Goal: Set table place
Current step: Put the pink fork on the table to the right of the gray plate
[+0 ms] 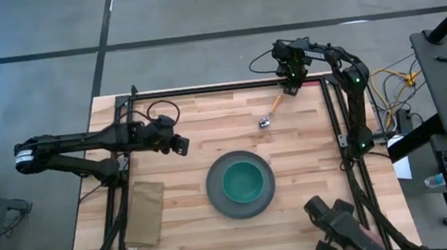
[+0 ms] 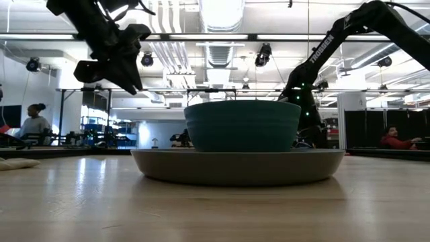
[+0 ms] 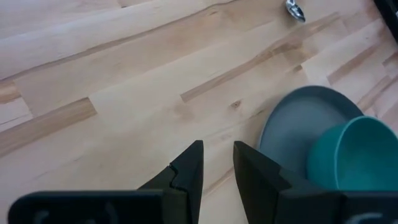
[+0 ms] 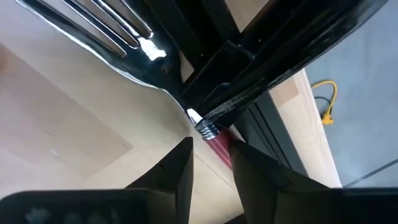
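A teal bowl [image 1: 242, 181] stands in a round grey plate [image 1: 217, 199] at the table's middle front; both also show in the low view, the bowl [image 2: 242, 126] in the plate [image 2: 238, 166]. An orange-handled spoon [image 1: 271, 111] lies on the wood farther back. My right gripper [image 4: 210, 155] is at the table's far edge [image 1: 290, 87], part open over a pink-handled fork [image 4: 124, 31]. My left gripper [image 3: 217, 163] hovers left of the plate [image 1: 182, 144], above the table, its fingers a little apart and empty. My right gripper has its two fingers apart at the fork's pink handle [image 4: 217, 146], just behind the ringed metal collar where the neck begins. The fork runs on along the fingers, and its tines [image 4: 118, 28] reach out over the wood beside the black table frame. Whether the fork touches the table, I cannot tell.
A tan folded cloth [image 1: 145, 213] lies at the front left. The black frame [image 1: 335, 121] runs along the table's edges. A dark mount [image 1: 343, 229] stands at the front right corner. Bare wood [image 1: 207, 122] lies between the left gripper and the spoon. People sit in the room behind [image 2: 30, 121].
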You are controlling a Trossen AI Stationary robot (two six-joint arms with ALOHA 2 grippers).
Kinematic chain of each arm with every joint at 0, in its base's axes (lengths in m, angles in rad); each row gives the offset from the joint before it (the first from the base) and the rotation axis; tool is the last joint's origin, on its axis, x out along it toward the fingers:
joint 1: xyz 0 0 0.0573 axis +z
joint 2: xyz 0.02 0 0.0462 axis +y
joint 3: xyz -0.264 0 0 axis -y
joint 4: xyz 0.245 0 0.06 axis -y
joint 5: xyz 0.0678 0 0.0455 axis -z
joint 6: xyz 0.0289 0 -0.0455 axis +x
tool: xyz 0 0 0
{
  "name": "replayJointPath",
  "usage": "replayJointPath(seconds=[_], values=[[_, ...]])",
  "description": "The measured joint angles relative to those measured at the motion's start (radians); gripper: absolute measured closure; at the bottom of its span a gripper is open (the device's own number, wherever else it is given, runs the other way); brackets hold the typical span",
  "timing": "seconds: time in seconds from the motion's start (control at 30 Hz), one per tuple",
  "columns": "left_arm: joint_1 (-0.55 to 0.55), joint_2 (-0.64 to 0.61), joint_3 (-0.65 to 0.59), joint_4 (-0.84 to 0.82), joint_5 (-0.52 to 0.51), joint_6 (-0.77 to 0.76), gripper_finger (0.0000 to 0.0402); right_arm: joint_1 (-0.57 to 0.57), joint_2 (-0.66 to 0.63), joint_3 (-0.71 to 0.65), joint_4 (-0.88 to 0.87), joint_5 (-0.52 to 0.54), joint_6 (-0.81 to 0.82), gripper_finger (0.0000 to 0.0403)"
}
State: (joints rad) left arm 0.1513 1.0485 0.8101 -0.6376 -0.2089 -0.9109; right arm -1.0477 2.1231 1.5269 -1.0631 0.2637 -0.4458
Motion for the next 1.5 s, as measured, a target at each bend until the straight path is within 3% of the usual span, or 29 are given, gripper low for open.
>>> replayJointPath(seconds=[0.47,0.9,1.1,1.5], values=[[0.0,0.0,-0.012,0.001,-0.005,-0.026,0.0328,0.013,0.001,0.0,-0.002,0.012,0.006,0.0306],[0.0,0.0,-0.014,0.001,-0.007,-0.017,0.0328,0.021,0.015,-0.022,-0.21,-0.198,0.137,0.0309],[0.0,0.0,-0.014,0.001,-0.008,0.009,0.0328,0.085,-0.011,-0.072,-0.219,-0.251,0.203,0.0313],[-0.001,-0.005,-0.012,0.0,-0.007,0.053,0.0328,0.207,-0.024,-0.097,-0.151,-0.224,0.32,0.0313]])
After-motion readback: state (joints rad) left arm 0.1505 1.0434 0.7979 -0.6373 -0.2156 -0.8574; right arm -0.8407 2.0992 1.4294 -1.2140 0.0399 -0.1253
